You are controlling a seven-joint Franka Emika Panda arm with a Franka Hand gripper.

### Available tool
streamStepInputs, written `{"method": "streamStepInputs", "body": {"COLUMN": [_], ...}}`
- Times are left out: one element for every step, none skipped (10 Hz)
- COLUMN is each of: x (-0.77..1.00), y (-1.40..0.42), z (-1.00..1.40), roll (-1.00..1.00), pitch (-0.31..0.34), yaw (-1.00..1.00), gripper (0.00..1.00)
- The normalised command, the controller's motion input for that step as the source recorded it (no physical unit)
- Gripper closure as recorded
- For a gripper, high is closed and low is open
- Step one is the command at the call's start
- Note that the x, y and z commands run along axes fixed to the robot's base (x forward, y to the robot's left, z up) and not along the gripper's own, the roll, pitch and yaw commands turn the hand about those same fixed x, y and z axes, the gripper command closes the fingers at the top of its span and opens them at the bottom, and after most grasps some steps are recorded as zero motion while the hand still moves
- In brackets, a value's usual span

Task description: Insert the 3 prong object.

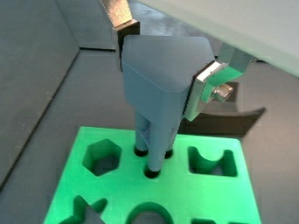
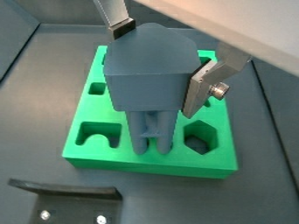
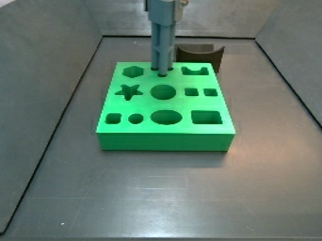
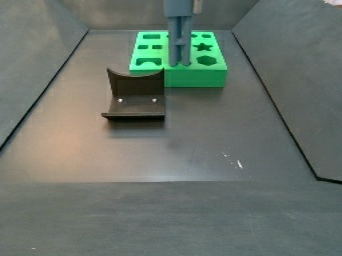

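The gripper jaws squeeze the fat top of the 3 prong object, which looks hard, light and smooth, so that top is the best place to hold while its thin legs dip into the green block near the surface's far edge.

My dark grey floor carries 2 things: the green block and, at its 1 o'clock in a side view, the fixture. My gripper hangs above the block.
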Motion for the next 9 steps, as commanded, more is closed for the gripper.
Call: {"method": "streamStepInputs", "body": {"x": [0.0, -0.05, -0.33, -0.14, -0.02, -0.12, 0.11, 0.24, 0.11], "y": [-0.15, 0.0, 0.09, 0.0, 0.0, 0.0, 0.0, 0.0, 0.0], "z": [-0.17, -0.26, -0.36, -0.02, 0.0, -0.05, -0.39, -0.59, -0.54], "roll": [0.11, 0.0, 0.0, -0.06, -0.11, -0.17, -0.1, -0.12, -0.11], "pitch": [-0.014, 0.0, -0.011, 0.0, 0.0, -0.023, 0.0, -0.047, -0.063], "yaw": [0.0, 0.0, -0.29, -0.21, -0.23, -0.3, -0.3, -0.25, -0.15], "gripper": [1.0, 1.0, 1.0, 1.0, 1.0, 1.0, 1.0, 1.0, 1.0]}}
